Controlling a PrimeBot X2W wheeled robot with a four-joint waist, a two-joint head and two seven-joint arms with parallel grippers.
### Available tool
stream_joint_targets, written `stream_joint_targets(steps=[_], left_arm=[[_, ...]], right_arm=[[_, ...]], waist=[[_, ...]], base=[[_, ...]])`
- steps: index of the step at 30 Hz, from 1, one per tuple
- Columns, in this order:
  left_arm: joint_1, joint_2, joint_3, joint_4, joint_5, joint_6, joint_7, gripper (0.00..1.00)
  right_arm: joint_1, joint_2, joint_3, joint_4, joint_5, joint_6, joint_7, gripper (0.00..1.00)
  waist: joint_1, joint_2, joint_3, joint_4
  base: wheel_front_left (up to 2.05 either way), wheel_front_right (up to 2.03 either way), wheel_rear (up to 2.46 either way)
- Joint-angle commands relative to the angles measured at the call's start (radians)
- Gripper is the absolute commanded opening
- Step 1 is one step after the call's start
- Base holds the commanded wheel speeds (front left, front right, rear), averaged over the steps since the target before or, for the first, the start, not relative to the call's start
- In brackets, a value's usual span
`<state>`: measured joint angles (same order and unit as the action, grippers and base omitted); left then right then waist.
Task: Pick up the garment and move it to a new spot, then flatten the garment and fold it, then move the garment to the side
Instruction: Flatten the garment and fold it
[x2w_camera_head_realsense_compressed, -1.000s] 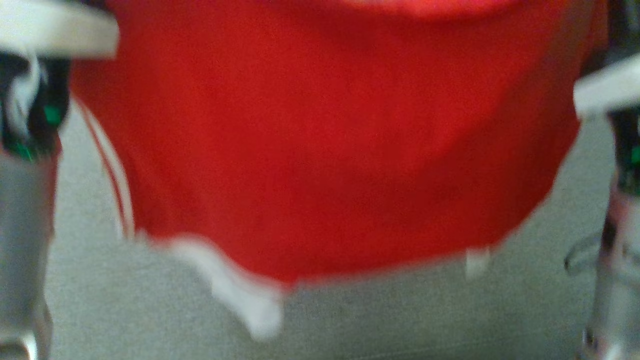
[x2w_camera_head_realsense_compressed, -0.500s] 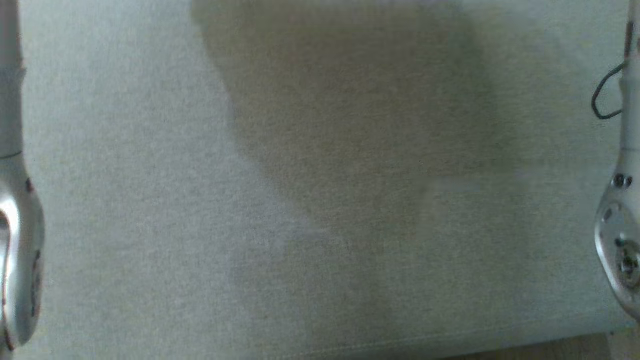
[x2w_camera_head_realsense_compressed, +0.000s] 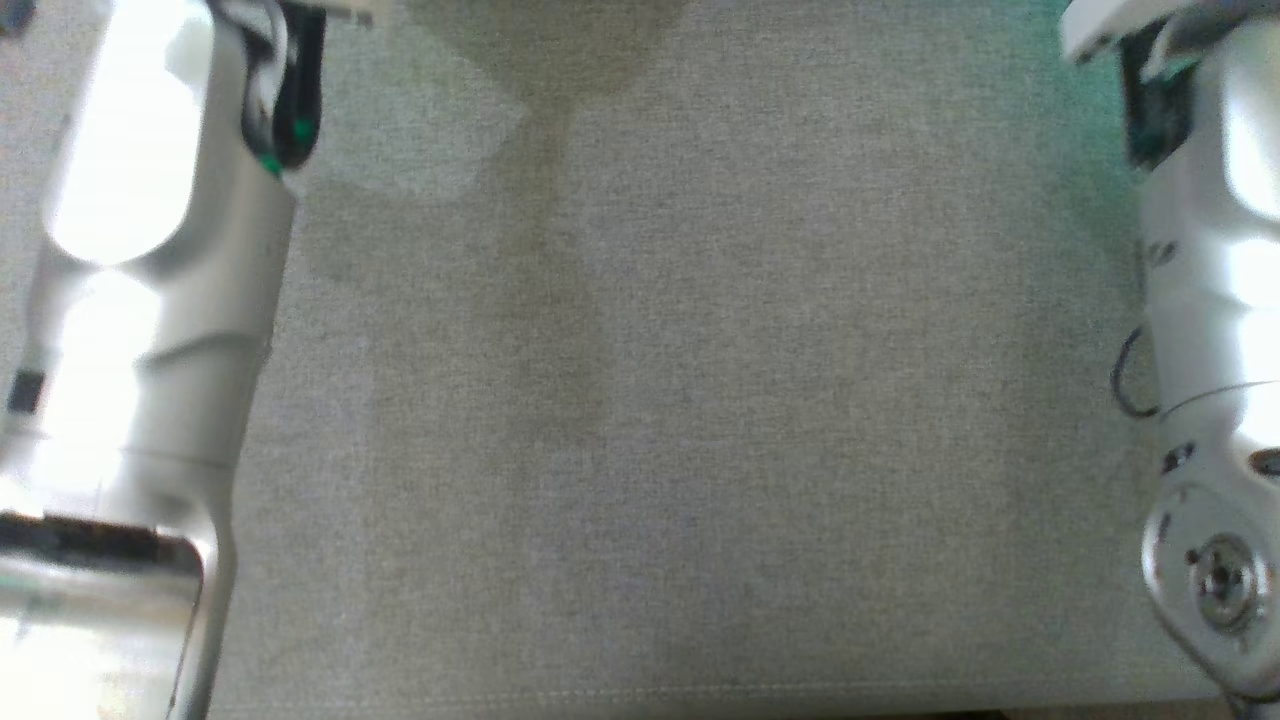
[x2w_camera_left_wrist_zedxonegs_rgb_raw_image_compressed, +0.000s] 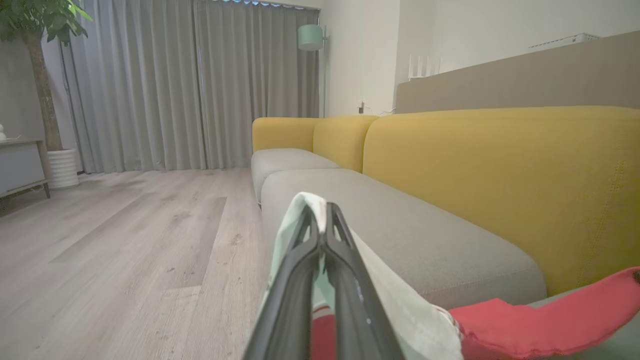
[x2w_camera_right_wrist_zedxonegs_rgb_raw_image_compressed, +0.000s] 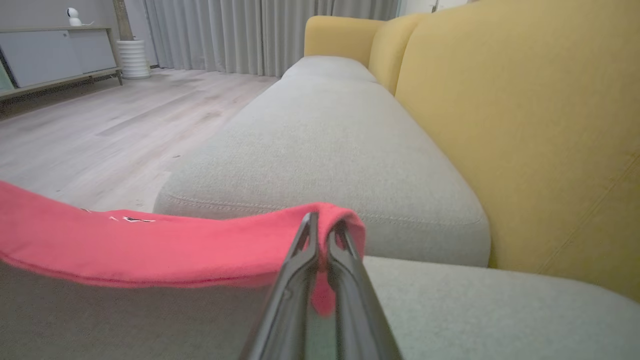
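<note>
From the head, a pale left forearm (x2w_camera_head_realsense_compressed: 150, 300) and a pale right forearm (x2w_camera_head_realsense_compressed: 1210, 300) stood at the two edges of the picture. The grey seat cushion (x2w_camera_head_realsense_compressed: 700, 400) of a sofa lay between them, with a soft shadow across its middle.

From the left wrist, the left tool (x2w_camera_left_wrist_zedxonegs_rgb_raw_image_compressed: 324, 210) had its two dark fingers pressed together. They were clamped on a pale, white-trimmed edge of the garment (x2w_camera_left_wrist_zedxonegs_rgb_raw_image_compressed: 525, 325), and that edge folded over the fingertips. The red body of the garment ran off to the tool's right, low in the picture. Ahead of the tool stretched the grey seat, with the yellow backrest (x2w_camera_left_wrist_zedxonegs_rgb_raw_image_compressed: 500, 175) on its right and the wooden floor (x2w_camera_left_wrist_zedxonegs_rgb_raw_image_compressed: 125, 240) on its left. Grey curtains (x2w_camera_left_wrist_zedxonegs_rgb_raw_image_compressed: 190, 85) hung far ahead.

From the right wrist, the right tool (x2w_camera_right_wrist_zedxonegs_rgb_raw_image_compressed: 325, 222) was likewise closed, pinching a red edge of the garment that looped over its fingertips. From there the red cloth stretched away to the tool's left as a taut band, raised above the grey seat just below it. The yellow backrest stood to the tool's right.
</note>
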<state>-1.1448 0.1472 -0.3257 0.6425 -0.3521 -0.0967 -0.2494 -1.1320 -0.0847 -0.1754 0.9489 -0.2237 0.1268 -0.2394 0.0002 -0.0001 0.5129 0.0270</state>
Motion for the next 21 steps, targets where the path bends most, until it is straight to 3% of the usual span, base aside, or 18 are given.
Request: stream_joint_targets(steps=[1,6,13,21], left_arm=[[-0.004,0.04,0.021,-0.051,-0.011,-0.006,-0.009,0.0],[0.116,0.054,0.062,-0.129,-0.048,-0.015,-0.012,0.0],[0.458,0.089,0.141,-0.327,-0.046,-0.015,-0.012,0.0],[0.873,0.017,0.161,-0.525,-0.039,-0.006,-0.012,0.0]], right_arm=[[-0.011,0.025,0.002,-0.035,0.013,0.004,-0.016,0.0],[0.05,0.033,0.001,-0.071,0.079,0.004,-0.022,0.0],[0.25,0.034,0.123,-0.181,0.283,0.004,-0.022,0.0],[0.517,0.034,0.187,-0.337,0.367,0.004,-0.022,0.0]], waist=[[-0.0002,0.0001,0.0,-0.004],[-0.0002,0.0001,-0.022,-0.02],[-0.0002,0.0001,-0.131,-0.051],[-0.0002,0.0001,-0.3,-0.051]], base=[[0.0,0.0,0.0],[0.0,0.0,0.0],[0.0,0.0,0.0],[0.0,0.0,0.0]])
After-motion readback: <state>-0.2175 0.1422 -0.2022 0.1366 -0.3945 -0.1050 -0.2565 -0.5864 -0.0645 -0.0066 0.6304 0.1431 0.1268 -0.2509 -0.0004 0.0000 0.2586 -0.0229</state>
